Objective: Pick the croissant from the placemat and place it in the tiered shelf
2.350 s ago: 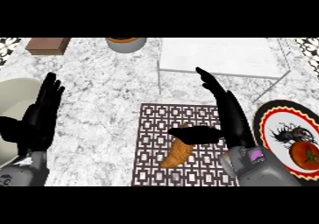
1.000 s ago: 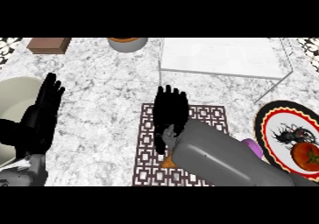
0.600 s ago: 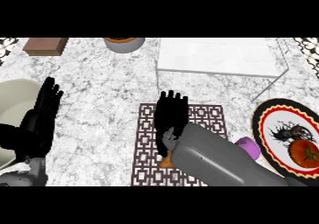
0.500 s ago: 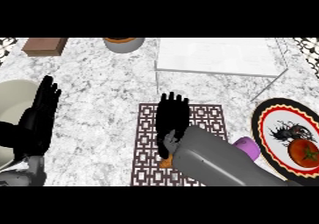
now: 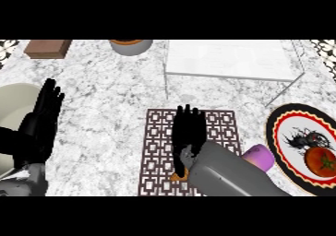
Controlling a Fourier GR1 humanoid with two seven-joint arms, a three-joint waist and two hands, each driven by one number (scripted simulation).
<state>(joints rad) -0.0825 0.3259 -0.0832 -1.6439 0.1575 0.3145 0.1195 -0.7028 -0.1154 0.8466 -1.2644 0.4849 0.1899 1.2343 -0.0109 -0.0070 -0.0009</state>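
Observation:
The croissant [image 5: 176,175] lies on the dark lattice placemat [image 5: 156,138] at the counter's front middle. Only a small orange tip of it shows, below my right hand [image 5: 189,131]. That hand lies flat over the croissant, fingers straight and pointing away from me, and its grey forearm crosses the mat's lower right. The white tiered shelf [image 5: 229,60] stands at the back right on thin legs, its top bare. Over at the left edge my left hand [image 5: 41,117] rests open, fingers up.
A patterned plate [image 5: 283,120] with a tomato [image 5: 322,161] sits at the right, a purple object [image 5: 261,156] beside it. A pale bowl [image 5: 9,99] is at the left. A brown block [image 5: 48,48] and a grey pot [image 5: 130,46] stand at the back.
My right hand swung left from beside the mat to lie over the croissant, hiding most of it. In the last half second it barely moved. The left hand stayed still.

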